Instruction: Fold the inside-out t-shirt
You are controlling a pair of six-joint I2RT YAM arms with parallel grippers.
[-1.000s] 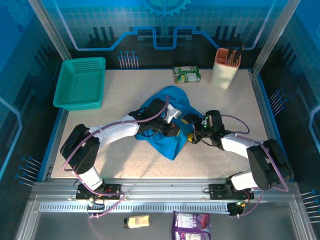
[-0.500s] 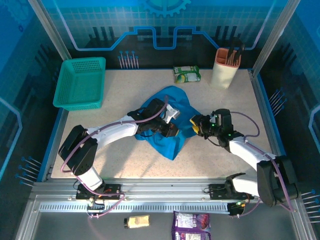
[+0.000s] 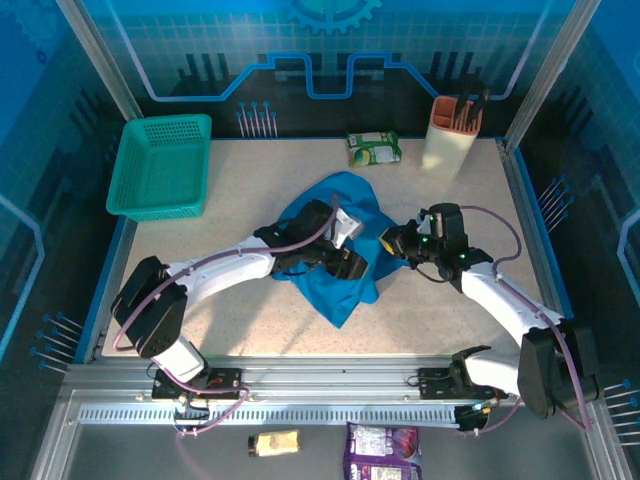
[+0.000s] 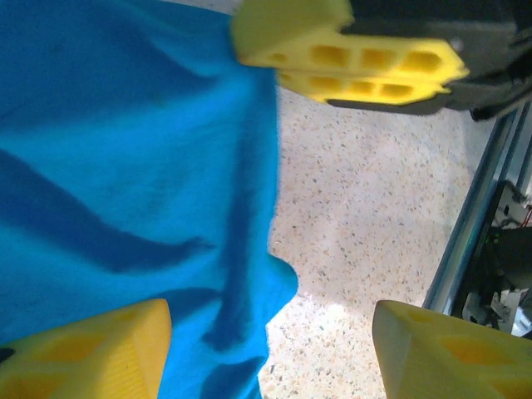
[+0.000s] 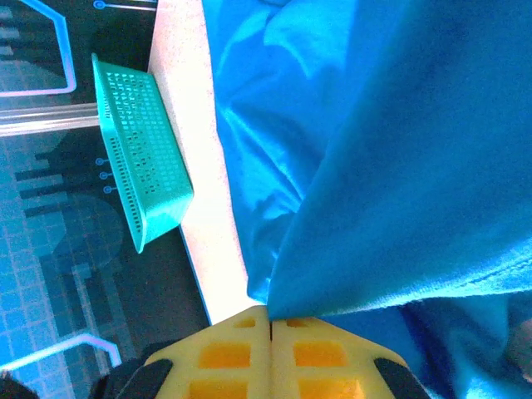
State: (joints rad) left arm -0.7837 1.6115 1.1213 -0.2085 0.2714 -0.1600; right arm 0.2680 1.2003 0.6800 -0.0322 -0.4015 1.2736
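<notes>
The inside-out t-shirt [image 3: 335, 255] is a crumpled medium-blue heap in the middle of the table. My left gripper [image 3: 353, 264] rests over its right part with jaws wide open; the left wrist view has its fingertips [image 4: 91, 349] spread apart, one over the cloth [image 4: 125, 166] and one over bare table. My right gripper [image 3: 390, 242] is at the shirt's right edge, shut on a fold of the cloth. In the right wrist view its gripper [image 5: 270, 320] is pressed together with blue t-shirt cloth [image 5: 399, 166] coming out from the tips. That right gripper [image 4: 349, 54] also appears in the left wrist view.
A teal mesh basket [image 3: 162, 165] stands at the back left, also seen as the basket [image 5: 141, 150] from the right wrist. A green snack packet [image 3: 373, 148] and a beige utensil holder [image 3: 452, 135] stand at the back. The metal rail [image 4: 482, 216] bounds the table's near side.
My left gripper has opened and let go of the cloth. My right gripper has shut on the shirt's right edge and moved slightly back, drawing that edge to the right.
</notes>
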